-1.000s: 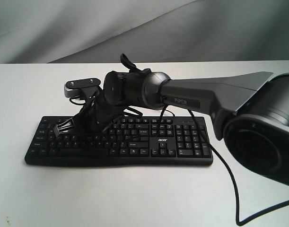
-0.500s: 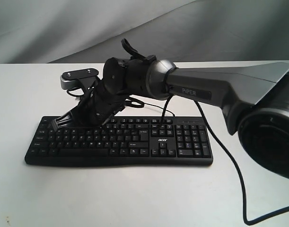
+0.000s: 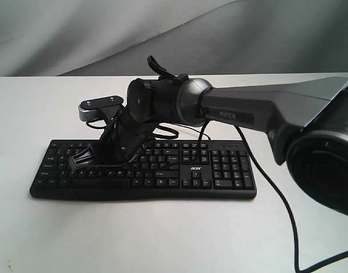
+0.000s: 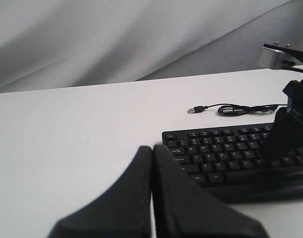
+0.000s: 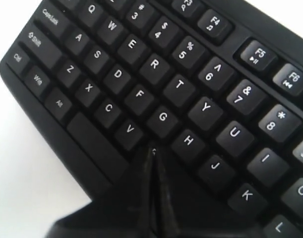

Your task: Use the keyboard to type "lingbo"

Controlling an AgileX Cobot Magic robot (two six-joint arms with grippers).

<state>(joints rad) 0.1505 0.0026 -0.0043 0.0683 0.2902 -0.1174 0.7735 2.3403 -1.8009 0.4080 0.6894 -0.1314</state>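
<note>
Keyboard (image 3: 219, 170) lies mid-desk (image 3: 37, 227), parallel to the far edge. Right gripper (image 5: 152, 154), jaws pressed together, sits between V (image 5: 130, 130) and H (image 5: 188, 141), likely on B; it should press vertically, touching neither. Left gripper (image 4: 152, 158), jaws together, hovers off the left end.

The left gripper (image 4: 151, 151) hangs over the white table (image 4: 67, 129), jaws pressed together. Beyond it lies the keyboard (image 4: 215, 158), the right arm (image 4: 290, 129) over its keys, and a USB cable (image 4: 196, 109) farther off

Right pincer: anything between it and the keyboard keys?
Nothing visible. The right pincer, shut, sits right over the keyboard, its tip by the V, G and H keys, with only bare keys around it. Whether it touches a key cannot be told.
</note>
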